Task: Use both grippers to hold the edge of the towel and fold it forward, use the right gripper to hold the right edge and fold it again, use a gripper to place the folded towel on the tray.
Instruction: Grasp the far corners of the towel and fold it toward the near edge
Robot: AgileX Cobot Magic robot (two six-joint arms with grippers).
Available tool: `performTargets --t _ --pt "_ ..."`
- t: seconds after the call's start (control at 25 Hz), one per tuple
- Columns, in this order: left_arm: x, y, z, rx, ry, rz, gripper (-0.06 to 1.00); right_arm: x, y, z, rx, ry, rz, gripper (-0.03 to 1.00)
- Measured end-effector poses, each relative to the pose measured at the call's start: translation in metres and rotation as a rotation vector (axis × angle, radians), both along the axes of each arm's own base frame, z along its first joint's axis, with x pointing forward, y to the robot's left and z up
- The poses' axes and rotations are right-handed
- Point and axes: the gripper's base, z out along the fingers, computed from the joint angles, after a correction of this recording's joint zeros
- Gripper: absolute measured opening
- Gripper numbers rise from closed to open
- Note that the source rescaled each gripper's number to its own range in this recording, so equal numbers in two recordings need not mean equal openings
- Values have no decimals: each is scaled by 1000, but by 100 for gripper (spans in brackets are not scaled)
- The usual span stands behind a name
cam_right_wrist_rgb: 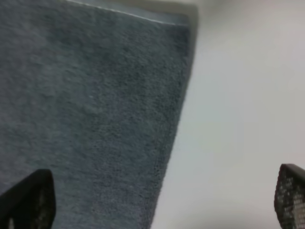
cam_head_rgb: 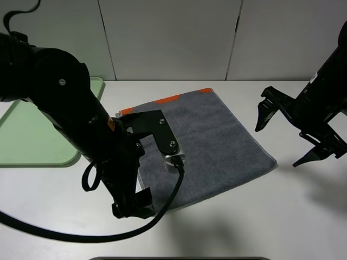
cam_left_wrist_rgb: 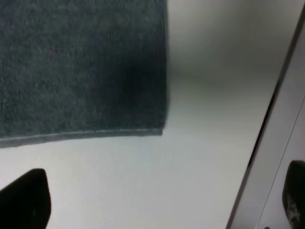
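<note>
The dark grey towel [cam_head_rgb: 217, 130] lies flat mid-table, its orange band [cam_head_rgb: 168, 100] along the far end. My left gripper [cam_head_rgb: 133, 205] hovers over the towel's near left corner and is open. In the left wrist view that corner [cam_left_wrist_rgb: 159, 129] lies ahead of the left gripper [cam_left_wrist_rgb: 159, 205], whose wide-apart fingers [cam_left_wrist_rgb: 24, 200] are empty. My right gripper [cam_head_rgb: 278, 145] hangs open just off the towel's right edge [cam_head_rgb: 257, 141]. In the right wrist view the right gripper [cam_right_wrist_rgb: 159, 205] straddles that edge [cam_right_wrist_rgb: 176, 124], holding nothing. The pale green tray [cam_head_rgb: 32, 135] sits at the far left.
A white panelled wall [cam_head_rgb: 173, 38] closes the back of the white table [cam_head_rgb: 260, 216]. The left arm's black cable [cam_head_rgb: 70, 235] loops over the table's front left. A dark strip [cam_head_rgb: 179, 258] shows at the front edge.
</note>
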Motion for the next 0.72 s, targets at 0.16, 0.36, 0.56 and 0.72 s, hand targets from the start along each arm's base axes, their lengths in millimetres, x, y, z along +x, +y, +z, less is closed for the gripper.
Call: performTargets --t 0.16,0.36,0.56,0.72 --pt "1 -1 0 -10 -17 -6 98 3 0 -10 -8 34 1 100" --pt "1 -1 0 -12 -25 -20 98 7 1 -26 -17 81 0 100" --pt "4 -3 0 -32 -50 -10 98 13 1 -37 -21 68 -8 100" --pt "7 -6 -14 -3 -25 -7 98 16 1 -46 -26 73 -6 100"
